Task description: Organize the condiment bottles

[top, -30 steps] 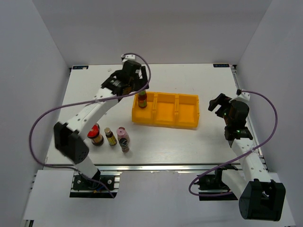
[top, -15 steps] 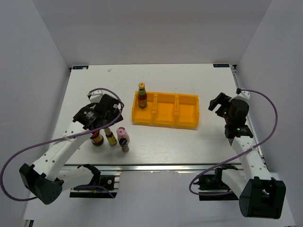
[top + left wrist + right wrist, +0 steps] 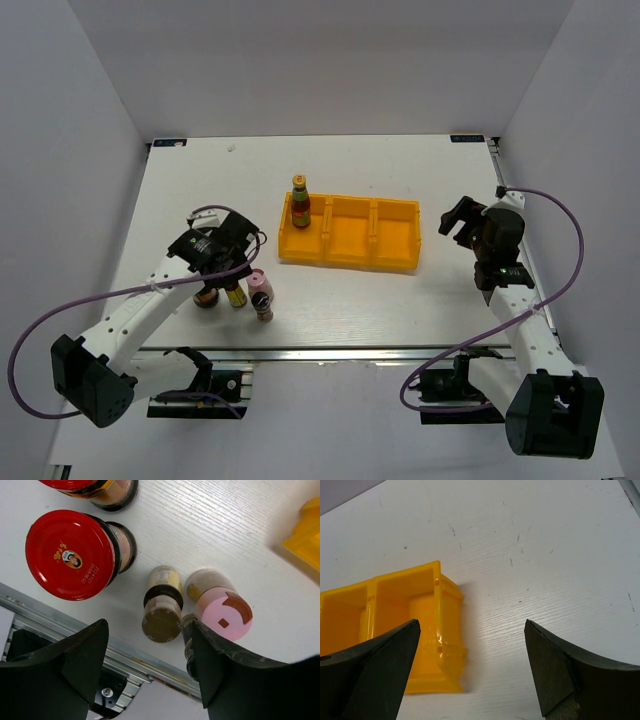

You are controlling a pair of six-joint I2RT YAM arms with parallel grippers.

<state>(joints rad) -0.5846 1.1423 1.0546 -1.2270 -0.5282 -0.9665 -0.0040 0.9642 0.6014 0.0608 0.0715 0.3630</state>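
A slim yellow-capped bottle (image 3: 300, 200) stands in the left compartment of the yellow tray (image 3: 352, 258). The other condiment bottles cluster near the front left. They are a red-capped jar (image 3: 207, 297) (image 3: 70, 555), a slim brown-capped bottle (image 3: 236, 295) (image 3: 161, 624) and a pink-capped bottle (image 3: 261, 293) (image 3: 224, 615). A second red-capped jar (image 3: 95, 486) shows at the top edge of the left wrist view. My left gripper (image 3: 226, 268) (image 3: 149, 630) hovers open over the cluster, with the slim bottle's cap between its fingers, untouched. My right gripper (image 3: 460, 217) (image 3: 472, 625) is open and empty beside the tray's right end (image 3: 440, 630).
The table's metal front rail (image 3: 60, 625) runs just below the bottle cluster. The tray's middle and right compartments hold nothing. A purple cable (image 3: 60, 300) loops out from the left arm, another (image 3: 570, 260) from the right arm.
My left arm has swung from the tray's left end back to the front-left cluster and dropped over it. Its jaws have narrowed a little. The right arm has barely moved.
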